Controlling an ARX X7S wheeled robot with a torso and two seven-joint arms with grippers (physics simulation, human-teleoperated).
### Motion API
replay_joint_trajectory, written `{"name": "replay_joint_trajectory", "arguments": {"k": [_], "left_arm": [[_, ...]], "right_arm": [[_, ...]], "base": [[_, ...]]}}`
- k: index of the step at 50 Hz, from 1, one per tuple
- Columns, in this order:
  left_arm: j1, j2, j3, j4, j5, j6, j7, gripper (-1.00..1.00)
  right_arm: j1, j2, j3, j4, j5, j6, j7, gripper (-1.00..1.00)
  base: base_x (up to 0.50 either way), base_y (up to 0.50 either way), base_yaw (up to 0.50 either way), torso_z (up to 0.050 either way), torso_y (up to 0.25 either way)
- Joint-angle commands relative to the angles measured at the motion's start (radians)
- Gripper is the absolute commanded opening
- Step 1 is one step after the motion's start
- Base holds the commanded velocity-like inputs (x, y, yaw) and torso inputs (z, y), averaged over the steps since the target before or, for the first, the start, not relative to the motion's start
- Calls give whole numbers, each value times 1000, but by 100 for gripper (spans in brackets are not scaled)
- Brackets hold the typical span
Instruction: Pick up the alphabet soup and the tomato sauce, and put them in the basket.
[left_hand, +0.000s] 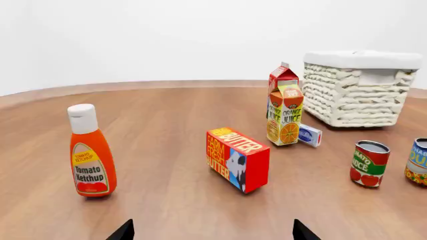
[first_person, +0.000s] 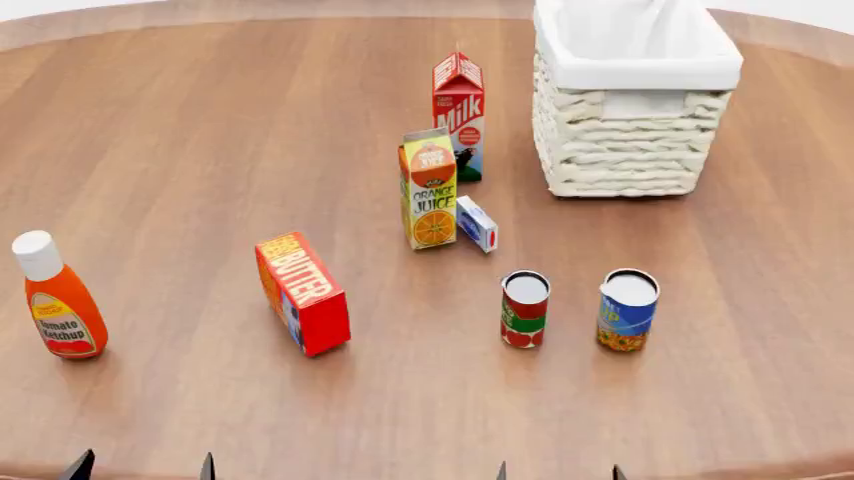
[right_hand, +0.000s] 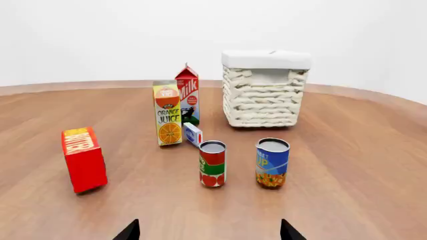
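The alphabet soup (first_person: 627, 309), a blue-labelled can, stands upright on the wooden table, right of the tomato sauce (first_person: 525, 309), a red-and-green can; a small gap separates them. Both show in the right wrist view, alphabet soup (right_hand: 272, 162) and tomato sauce (right_hand: 213, 163). From the left wrist, the tomato sauce (left_hand: 369, 163) is whole and the alphabet soup (left_hand: 418, 162) is cut by the edge. The cream wicker basket (first_person: 627, 150) stands beyond them at the back right. My left gripper (first_person: 142, 467) and right gripper (first_person: 558, 472) sit at the near table edge, both open and empty, well short of the cans.
A ketchup bottle (first_person: 58, 297) stands far left. A red butter box (first_person: 303, 292) lies left of the cans. An orange juice carton (first_person: 429, 189), a milk carton (first_person: 458, 115) and a small white-blue box (first_person: 477, 223) stand between the cans and the basket.
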Motion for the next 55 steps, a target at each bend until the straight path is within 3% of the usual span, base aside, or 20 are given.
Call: {"name": "replay_joint_trajectory", "arguments": {"k": [1, 2, 17, 18, 19, 20, 24, 30, 32, 34, 39, 41, 43, 44, 46, 47, 48, 49, 52, 55], "left_arm": [[0, -11, 12, 25, -11, -22, -12, 100], [5, -17, 16, 25, -16, -16, -21, 100], [7, -61, 40, 129, -94, -65, -64, 100], [3, -69, 44, 158, -79, -78, -74, 100], [1, -75, 46, 189, -81, -101, -75, 100], [-1, -88, 45, 286, -89, -165, -73, 100], [-17, -113, 42, 439, -52, -233, -107, 100], [-41, -154, 2, 767, -27, -370, -137, 100], [-42, -163, -11, 827, -29, -397, -141, 100], [-47, -178, -45, 921, -47, -445, -139, 100], [-64, -203, -94, 1046, -70, -504, -151, 100], [-37, -347, -71, 1047, -162, -429, -312, 100], [-32, -647, 98, 1047, -384, -258, -612, 100], [-81, -797, 213, 1047, -436, -183, -762, 100], [-195, -1097, 409, 1047, -479, -68, -1062, 100], [-253, -1206, 493, 1047, -478, -39, -1212, 100], [-306, -1249, 568, 1047, -468, 5, -1248, 100], [-360, -1277, 639, 1047, -461, 25, -1276, 100], [-505, -1316, 806, 1047, -463, 49, -1334, 100], [-585, -1323, 903, 1046, -457, 60, -1366, 100]], "right_arm": [[0, 32, -39, -20, 32, 19, 39, 100], [6, 33, -42, 58, 33, -49, 42, 100], [21, 71, -78, 51, 24, -70, 91, 100], [20, 75, -76, -40, 27, 10, 96, 100], [23, 78, -77, -12, 26, -31, 95, 100], [22, 84, -73, -146, 20, 75, 107, 100], [17, 99, -80, -257, 4, 105, 121, 100], [73, 123, -63, -677, 20, 398, 118, 100], [66, 131, -61, -715, 16, 399, 122, 100], [107, 141, -47, -859, 27, 530, 120, 100], [153, 163, -5, -1030, 45, 670, 119, 100], [161, 183, -7, -1047, 55, 675, 132, 100], [155, 247, -31, -1047, 71, 632, 203, 100], [158, 328, -50, -1047, 162, 618, 303, 100], [220, 628, -207, -1047, 455, 497, 603, 100], [275, 778, -306, -1047, 527, 433, 753, 100], [344, 905, -420, -1047, 574, 355, 903, 100], [346, 934, -488, -1047, 539, 311, 1011, 100], [530, 1048, -678, -1047, 617, 245, 1147, 100], [561, 1058, -751, -1044, 594, 225, 1178, 100]], "base": [[0, 0, 0, 0, 0], [0, 0, 0, 0, 0], [0, 0, 0, 0, 0], [0, 0, 0, 0, 0], [0, 0, 0, 0, 0], [0, 0, 0, 0, 0], [0, 0, 0, 0, 0], [0, 0, 0, 0, 0], [0, 0, 0, 0, 0], [0, 0, 0, 0, 0], [0, 0, 0, 0, 0], [0, 0, 0, 0, 0], [0, 0, 0, 0, 0], [0, 0, 0, 0, 0], [0, 0, 0, 0, 0], [0, 0, 0, 0, 0], [0, 0, 0, 23, 0], [0, 0, 0, 48, 29], [0, 0, 0, 50, 46], [0, 0, 0, 50, 47]]}}
